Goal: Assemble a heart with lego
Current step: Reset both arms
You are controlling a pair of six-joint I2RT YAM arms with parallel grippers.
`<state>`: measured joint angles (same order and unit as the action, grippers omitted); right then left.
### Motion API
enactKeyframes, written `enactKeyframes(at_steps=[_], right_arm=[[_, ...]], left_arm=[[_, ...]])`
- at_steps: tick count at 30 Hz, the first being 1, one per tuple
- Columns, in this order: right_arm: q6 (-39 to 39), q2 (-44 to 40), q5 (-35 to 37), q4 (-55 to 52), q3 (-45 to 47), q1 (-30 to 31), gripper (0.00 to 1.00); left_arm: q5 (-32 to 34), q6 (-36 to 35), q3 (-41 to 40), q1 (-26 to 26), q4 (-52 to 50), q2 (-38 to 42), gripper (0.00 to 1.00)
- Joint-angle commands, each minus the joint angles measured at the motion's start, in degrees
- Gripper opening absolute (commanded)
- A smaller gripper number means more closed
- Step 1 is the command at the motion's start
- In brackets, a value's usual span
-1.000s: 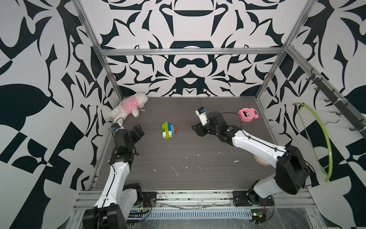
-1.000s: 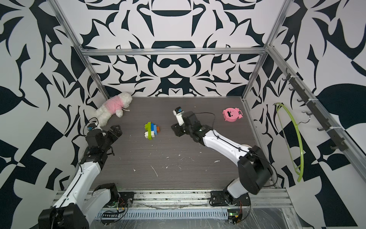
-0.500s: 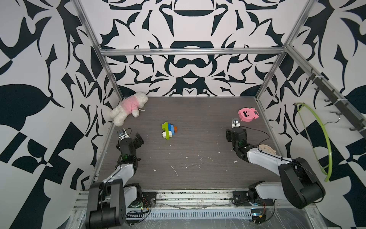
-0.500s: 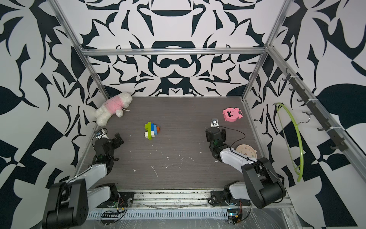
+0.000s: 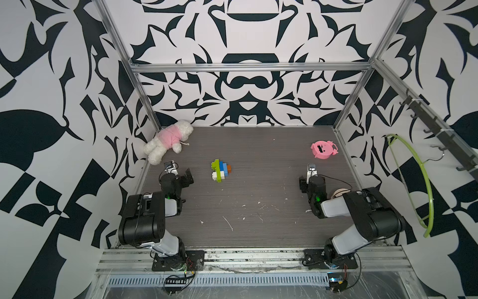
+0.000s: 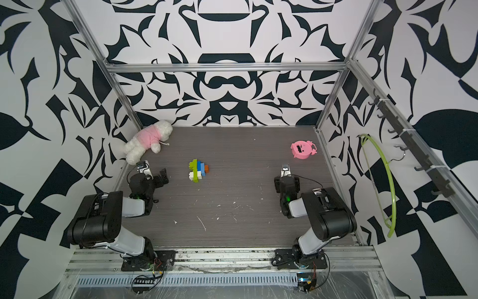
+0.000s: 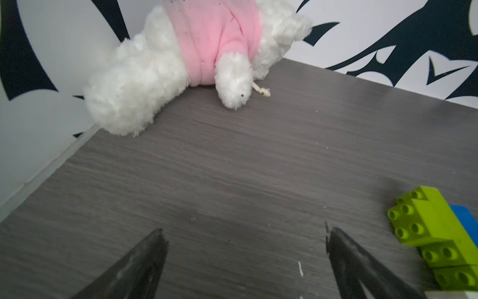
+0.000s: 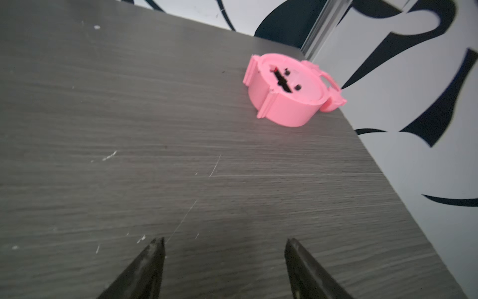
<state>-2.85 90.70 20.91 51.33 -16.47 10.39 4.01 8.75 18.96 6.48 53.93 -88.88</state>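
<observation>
1. In my left wrist view, the frame edge cuts off the heart (image 7: 426, 220).
2. In a top view, my right arm (image 5: 362, 207) hides most of a round tan object (image 5: 339, 192); I cannot identify it.

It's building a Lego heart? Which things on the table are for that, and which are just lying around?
For the job: the stepped cluster of lime-green, blue, orange and white plastic bricks.
Just lying about: the white plush toy in a pink top; the round pink plastic pig-faced toy.
</observation>
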Motion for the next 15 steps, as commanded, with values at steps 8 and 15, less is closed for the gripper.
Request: enactKeyframes(at_steps=[8,15], right_arm=[[3.14,-2.06,-6.66,1.01,-3.61,-4.12,0.78],[3.2,-2.1,-6.49,0.87,-3.63,-4.12,1.0]], left_arm=[[-3.77,-1.92,3.1,0.02,-3.71,0.28,0.99],[-3.65,-2.51,3.22,-0.28,-3.71,0.1,0.99]])
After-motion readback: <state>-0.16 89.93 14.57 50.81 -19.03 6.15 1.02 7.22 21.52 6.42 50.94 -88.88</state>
